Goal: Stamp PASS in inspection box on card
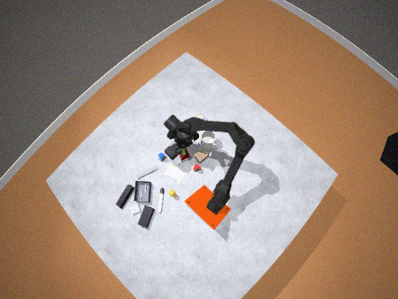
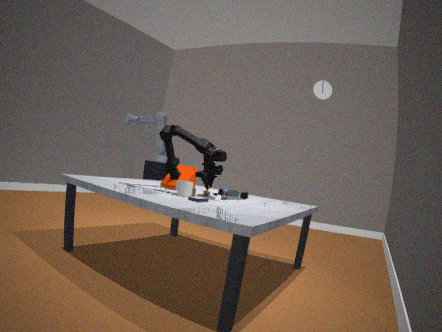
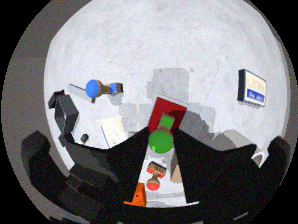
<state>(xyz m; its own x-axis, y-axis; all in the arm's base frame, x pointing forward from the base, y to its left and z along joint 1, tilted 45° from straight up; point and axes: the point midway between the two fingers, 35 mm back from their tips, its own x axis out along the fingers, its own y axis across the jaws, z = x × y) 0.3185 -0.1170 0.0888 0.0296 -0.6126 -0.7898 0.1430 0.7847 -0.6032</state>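
Observation:
My gripper (image 3: pixel 161 130) (image 2: pixel 207 188) is shut on the green-topped stamp (image 3: pixel 161 142) (image 1: pixel 184 151), which has a wooden handle and a green block. It hangs at the red ink pad (image 3: pixel 160 107) (image 1: pixel 185 158), with the stamp's base over the pad; whether it touches the pad I cannot tell. The pale card (image 3: pixel 114 131) (image 1: pixel 176 174) lies beside the pad; its box and any print are too small to read. A blue-topped stamp (image 3: pixel 93 88) (image 1: pixel 161 157), a red-topped stamp (image 3: pixel 153 184) (image 1: pixel 197 167) and a yellow-topped stamp (image 1: pixel 173 194) are nearby.
A mug (image 1: pixel 208 138) (image 2: pixel 184 188) and a tan block (image 1: pixel 201 156) are close to the pad. A box with a blue label (image 3: pixel 254 88) lies beyond. A dark tray (image 1: pixel 143 192), black blocks and a marker (image 1: pixel 160 203) are off to one side. The arm stands on an orange plate (image 1: pixel 198 201).

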